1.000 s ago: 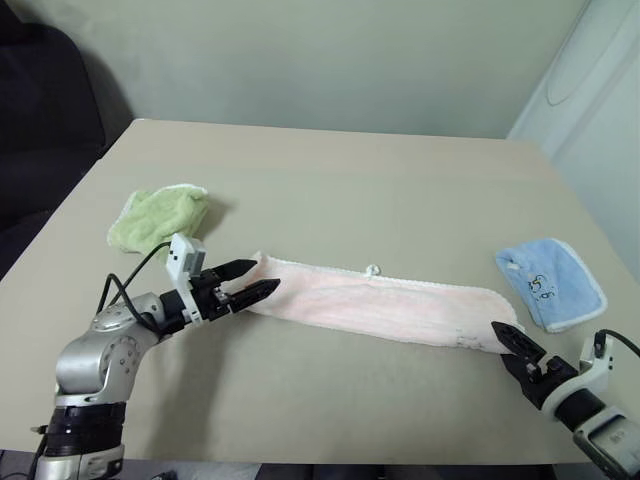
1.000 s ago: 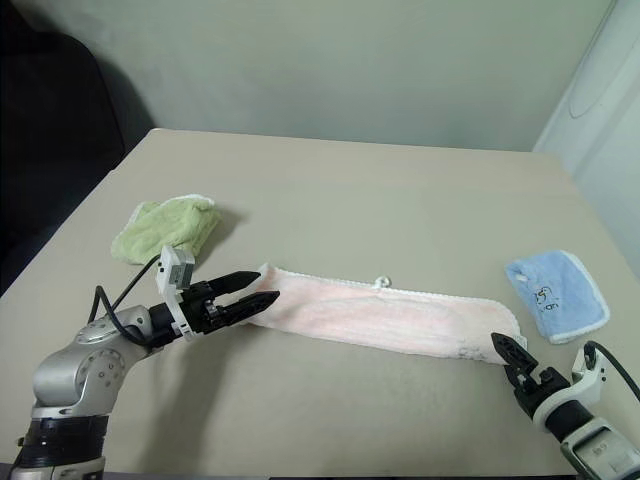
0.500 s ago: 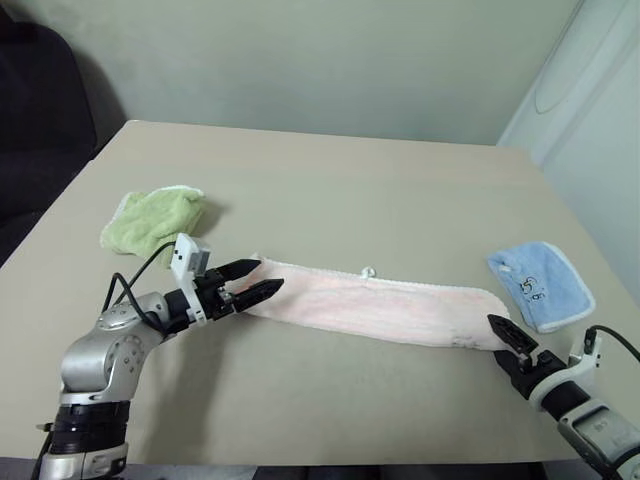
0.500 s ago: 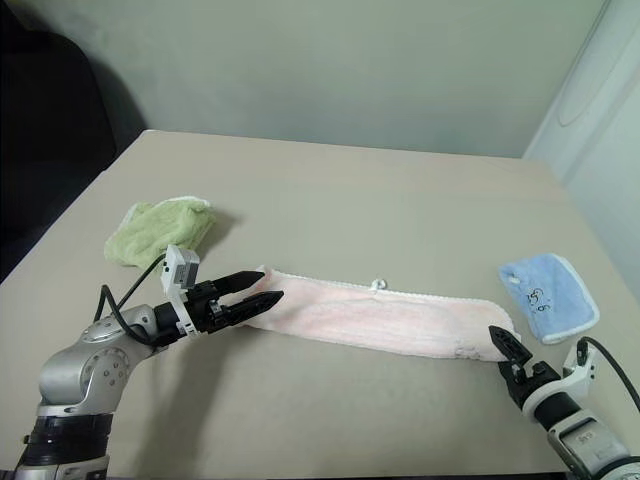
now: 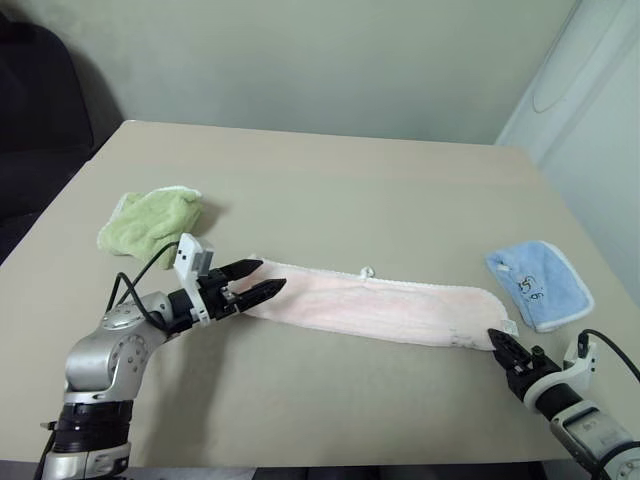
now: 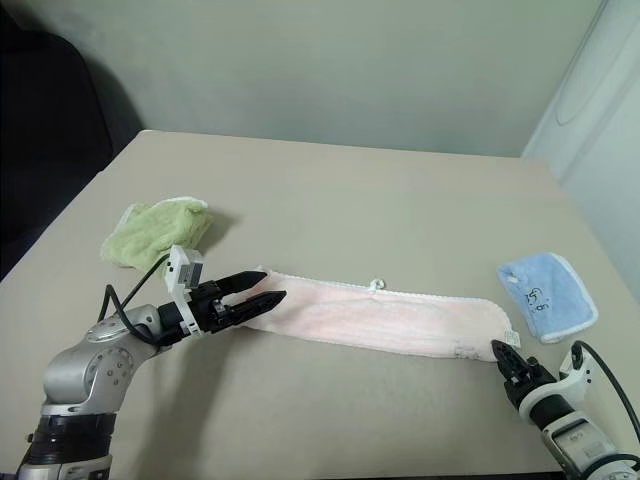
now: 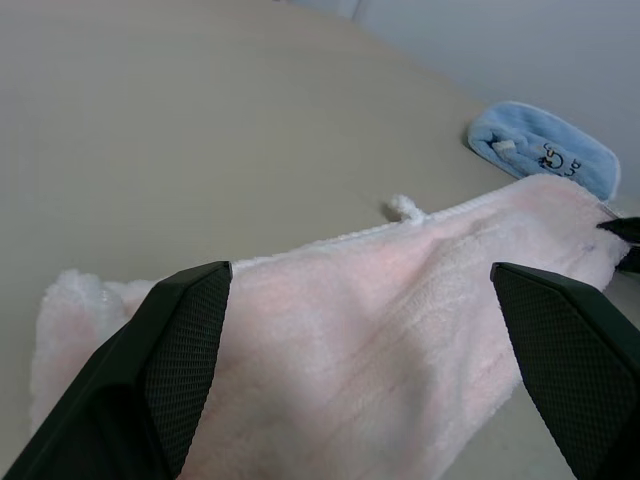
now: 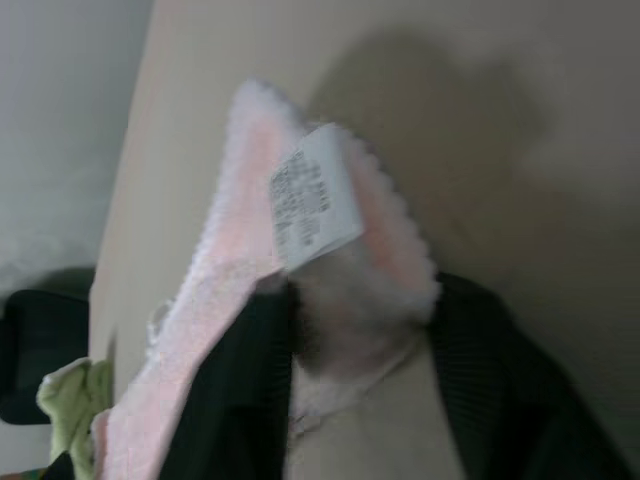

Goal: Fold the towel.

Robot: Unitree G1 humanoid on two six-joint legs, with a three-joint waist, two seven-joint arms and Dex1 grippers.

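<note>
The towel lies stretched across the tabletop between both arms, its near corner between the closing fingers of the right gripper and its far end under the spread left gripper.

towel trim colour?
White, scalloped, edging the pale pink towel; clearest in the right wrist view.

A crumpled light green terry cloth lay near the left edge of the plain beige tabletop, while a small light blue cloth with white trim and a printed mark rested flat toward the right edge, well apart.
</note>
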